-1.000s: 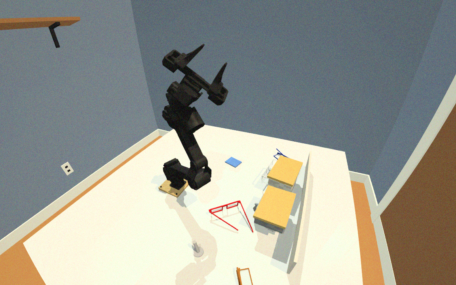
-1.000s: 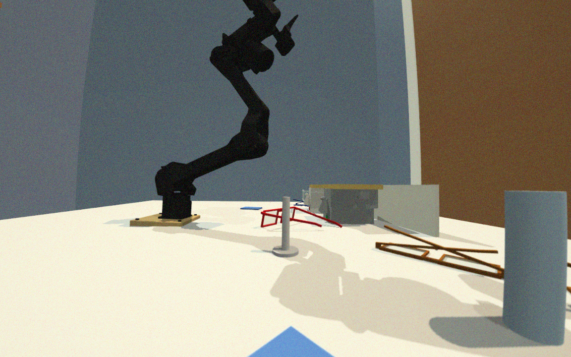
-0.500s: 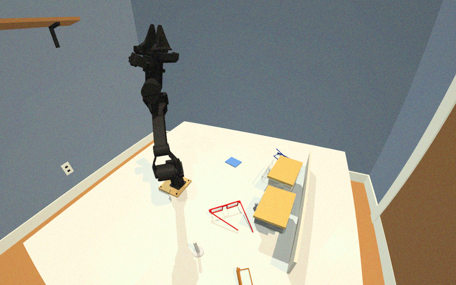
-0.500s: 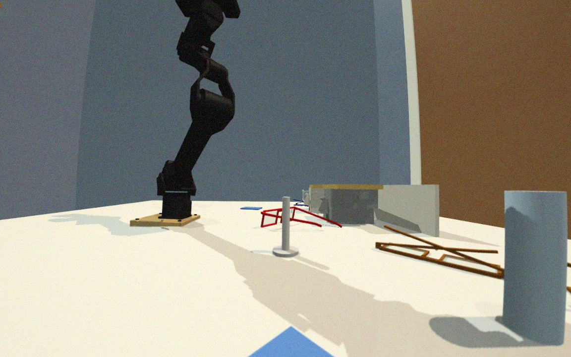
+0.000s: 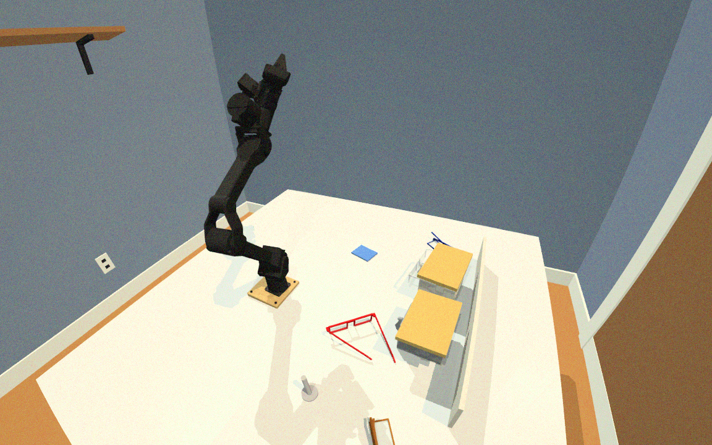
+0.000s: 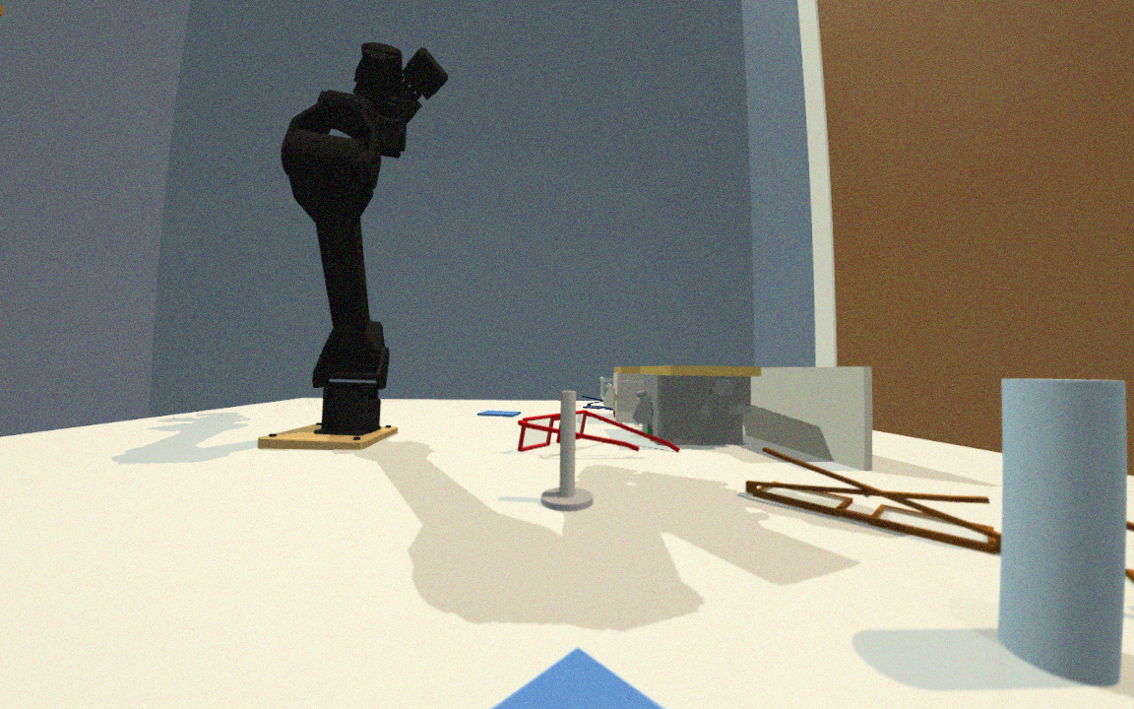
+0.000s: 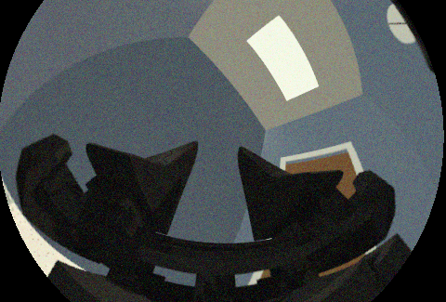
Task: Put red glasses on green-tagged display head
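red glasses (image 5: 350, 321) (image 6: 542, 421) on table, well below raised end effector (image 5: 281, 62) (image 7: 218, 149)

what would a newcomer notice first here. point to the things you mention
Probably the black arm (image 5: 235, 180) (image 6: 344, 255), rising from a wooden base plate (image 5: 256, 295) (image 6: 276, 440) with its hand (image 7: 218, 149) high above the white table. Next, the bright red glasses (image 5: 351, 321) (image 6: 553, 416), standing open on the table between that plate and two yellow-topped boxes (image 5: 432, 321) (image 5: 445, 265).

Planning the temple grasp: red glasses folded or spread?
Spread: both temples of the red glasses extend back from the frame, uncrossed.
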`<action>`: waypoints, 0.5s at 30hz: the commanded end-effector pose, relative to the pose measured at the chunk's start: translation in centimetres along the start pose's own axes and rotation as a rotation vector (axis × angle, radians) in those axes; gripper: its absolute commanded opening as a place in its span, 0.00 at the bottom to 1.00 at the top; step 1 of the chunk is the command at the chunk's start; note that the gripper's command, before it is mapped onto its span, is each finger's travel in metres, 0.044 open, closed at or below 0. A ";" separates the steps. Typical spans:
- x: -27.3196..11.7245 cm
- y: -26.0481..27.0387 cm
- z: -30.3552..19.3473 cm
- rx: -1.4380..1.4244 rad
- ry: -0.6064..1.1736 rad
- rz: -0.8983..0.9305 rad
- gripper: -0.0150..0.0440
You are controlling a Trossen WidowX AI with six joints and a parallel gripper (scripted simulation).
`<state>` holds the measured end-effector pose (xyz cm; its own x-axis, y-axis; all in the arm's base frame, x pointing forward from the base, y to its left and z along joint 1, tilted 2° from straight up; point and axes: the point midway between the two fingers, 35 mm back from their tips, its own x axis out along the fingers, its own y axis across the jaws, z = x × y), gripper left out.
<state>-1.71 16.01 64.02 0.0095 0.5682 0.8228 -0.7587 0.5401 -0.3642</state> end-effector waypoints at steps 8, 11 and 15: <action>0.6 3.1 -13.7 -0.238 0.405 0.122 0.59; -0.1 2.7 -17.8 -0.292 0.529 0.140 0.59; -1.9 1.9 -23.1 -0.342 0.702 0.172 0.59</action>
<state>8.96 29.01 54.22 0.3326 0.8453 0.4181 -0.5528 0.5339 -0.6398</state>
